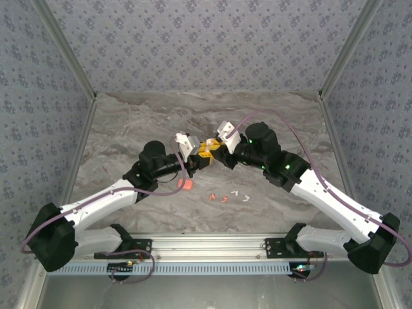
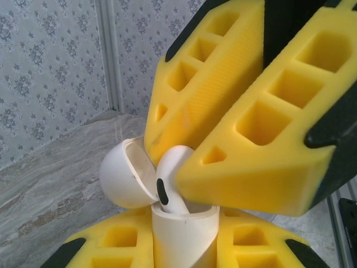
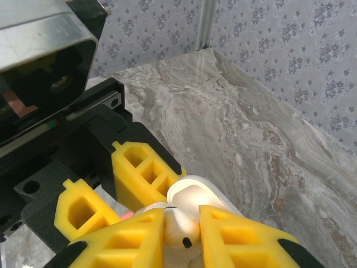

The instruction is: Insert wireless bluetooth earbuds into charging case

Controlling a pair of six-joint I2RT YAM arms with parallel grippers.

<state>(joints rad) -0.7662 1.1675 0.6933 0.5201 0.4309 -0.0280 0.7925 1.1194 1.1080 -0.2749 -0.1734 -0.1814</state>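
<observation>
Converging over mid-table in top view, both arms reach inward; left gripper (image 1: pixel 205 154) meets right gripper (image 1: pixel 216 148). Spare earbuds (image 1: pixel 223 199) lie nearer. Left wrist: left jaws clamp the case (image 2: pixel 184 234), lid (image 2: pixel 125 173) open. Right wrist: right jaws pinch an earbud (image 3: pixel 181 229), partly inside the case.

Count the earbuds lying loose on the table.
4, in a row, left to right: left orange-red earbud, right orange-red earbud, left white earbud, right white earbud. More may be hidden.
</observation>
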